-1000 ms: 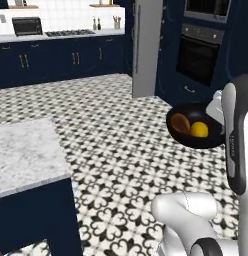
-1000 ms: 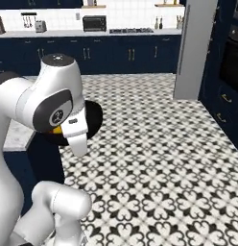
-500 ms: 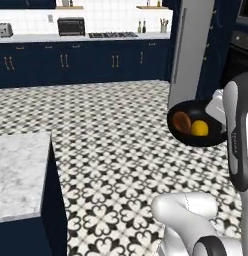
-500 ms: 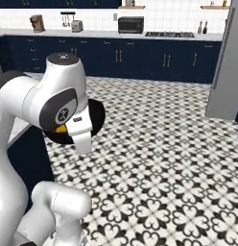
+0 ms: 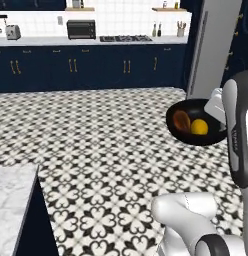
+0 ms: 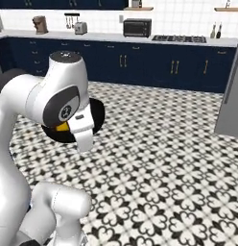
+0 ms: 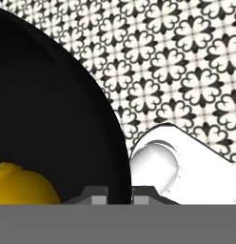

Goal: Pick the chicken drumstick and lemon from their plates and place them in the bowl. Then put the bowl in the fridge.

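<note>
Hand view has my tool (image 7: 113, 193) pinched shut on the rim of the bowl (image 7: 53, 119), its two tips either side of the black wall, the lemon (image 7: 22, 183) lying inside. Left base view shows the bowl (image 5: 196, 122) held above the patterned floor (image 5: 101, 150) with the chicken drumstick (image 5: 181, 120) touching the lemon (image 5: 199, 127). Beyond stands the fridge (image 5: 213, 45), door closed.

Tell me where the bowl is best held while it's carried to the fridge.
By its rim, as now. The bowl is shallow and wide, so only the thin wall fits between the jaws; the gripper is shut on the rim, one fingertip inside, one outside. Keep it level: the lemon and drumstick lie loose inside. Coming from the side away from the food looks safest.
</note>
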Robot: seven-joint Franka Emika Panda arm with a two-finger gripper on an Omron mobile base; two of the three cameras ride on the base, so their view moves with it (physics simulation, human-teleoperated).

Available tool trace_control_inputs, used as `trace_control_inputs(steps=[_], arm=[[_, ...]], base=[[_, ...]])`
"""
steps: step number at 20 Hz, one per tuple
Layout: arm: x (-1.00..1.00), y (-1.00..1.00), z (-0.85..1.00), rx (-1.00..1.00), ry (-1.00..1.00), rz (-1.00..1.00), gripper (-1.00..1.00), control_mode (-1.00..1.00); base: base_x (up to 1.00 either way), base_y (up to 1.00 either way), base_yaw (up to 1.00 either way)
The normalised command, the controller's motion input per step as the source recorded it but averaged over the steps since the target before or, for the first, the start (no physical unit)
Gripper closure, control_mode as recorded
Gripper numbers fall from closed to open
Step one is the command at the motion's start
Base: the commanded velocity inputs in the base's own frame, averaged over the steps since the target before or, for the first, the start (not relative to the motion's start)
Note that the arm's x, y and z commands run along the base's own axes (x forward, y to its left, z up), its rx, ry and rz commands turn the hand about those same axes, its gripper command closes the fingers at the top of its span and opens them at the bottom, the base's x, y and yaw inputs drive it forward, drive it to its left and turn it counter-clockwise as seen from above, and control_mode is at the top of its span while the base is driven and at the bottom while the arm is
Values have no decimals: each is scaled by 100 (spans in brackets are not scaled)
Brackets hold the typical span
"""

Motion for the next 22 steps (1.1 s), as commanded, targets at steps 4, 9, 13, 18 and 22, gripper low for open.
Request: trace_control_inputs(steps=[4,9,13,18,22], arm=[[0,0,0,0,0,0,100,100],[0,0,0,0,0,0,100,100],[0,0,0,0,0,0,100,100],[0,0,0,0,0,0,100,100],[0,0,0,0,0,0,100,100]], base=[[100,1,-21],[100,7,0],[100,0,1],[100,0,0],[100,0,0]])
